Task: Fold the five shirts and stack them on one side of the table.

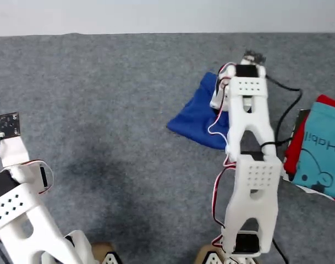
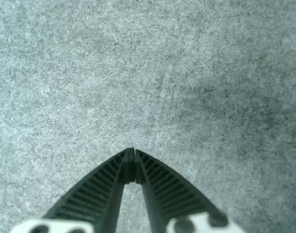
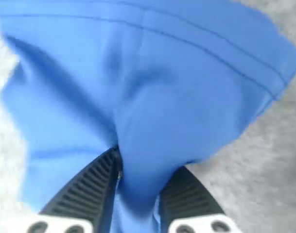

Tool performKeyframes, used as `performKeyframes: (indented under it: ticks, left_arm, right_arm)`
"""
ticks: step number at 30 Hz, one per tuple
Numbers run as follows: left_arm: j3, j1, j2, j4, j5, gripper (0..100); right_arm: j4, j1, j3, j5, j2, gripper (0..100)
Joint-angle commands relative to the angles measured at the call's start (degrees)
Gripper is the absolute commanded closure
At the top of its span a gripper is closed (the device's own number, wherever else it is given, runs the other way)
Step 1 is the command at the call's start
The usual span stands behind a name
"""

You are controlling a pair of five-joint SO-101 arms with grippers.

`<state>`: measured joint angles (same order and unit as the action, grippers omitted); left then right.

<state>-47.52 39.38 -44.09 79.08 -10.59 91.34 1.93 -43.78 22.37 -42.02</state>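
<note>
Grey felt covers your table (image 1: 101, 99). At its left, your left claw (image 2: 133, 155) hangs closed on nothing over bare felt, probably parked out of the way. Right of centre lies the blue shirt (image 1: 196, 118), bunched, with your right claw (image 3: 140, 172) clamped on a fold of it, likely to drag it toward the pile. At the right edge a teal shirt (image 1: 321, 159) rests on a red shirt (image 1: 328, 103), starting the stack. You can count three shirts, two arms.

Grey felt table (image 1: 101, 99) — pale wall (image 1: 156, 16) behind.
</note>
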Motion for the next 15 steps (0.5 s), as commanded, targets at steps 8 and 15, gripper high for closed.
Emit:
performKeyframes:
  ticks: [8,15]
  left_arm:
    - [0.3,-0.2,-1.5,-0.8,-0.6,99]
    - [0.3,-0.2,-1.4,-0.8,-0.6,99]
  right_arm:
    - [11.5,-10.9,-1.7,-20.8,21.4,99.0]
    - [11.5,-19.6,-1.6,-31.4,30.4,99.0]
